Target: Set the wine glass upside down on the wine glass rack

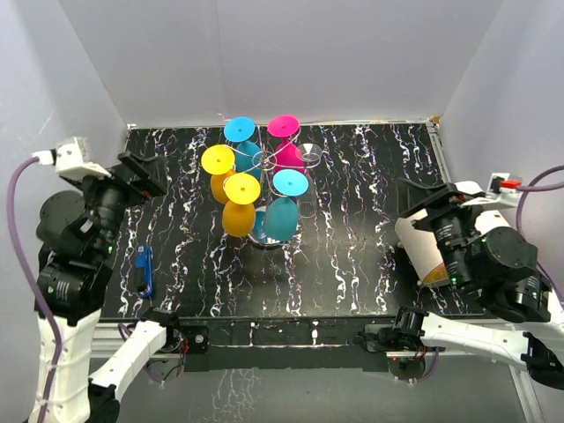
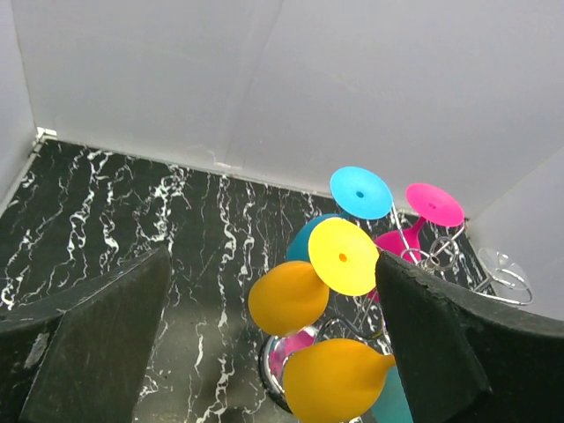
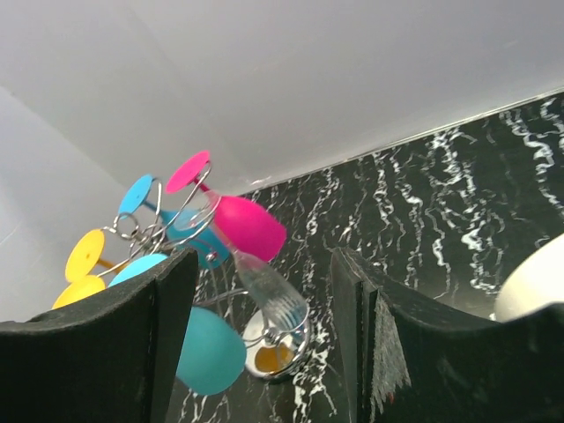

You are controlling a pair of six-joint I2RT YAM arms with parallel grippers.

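Black white-veined table [image 1: 370,264], silver wine glass rack [image 1: 267,160], clear wine glass [image 3: 269,291]

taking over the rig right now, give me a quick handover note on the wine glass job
Left gripper: open, empty, at the left side of the table, apart from the rack.
Right gripper: open, empty, at the right side, also apart.
Wine glass rack: upright, mid-table.
Done: the clear wine glass hangs upside down on the rack beside the pink glass. The yellow glasses and blue glasses hang there too.
Left: no loose glass in view, so probably only parking the arms.
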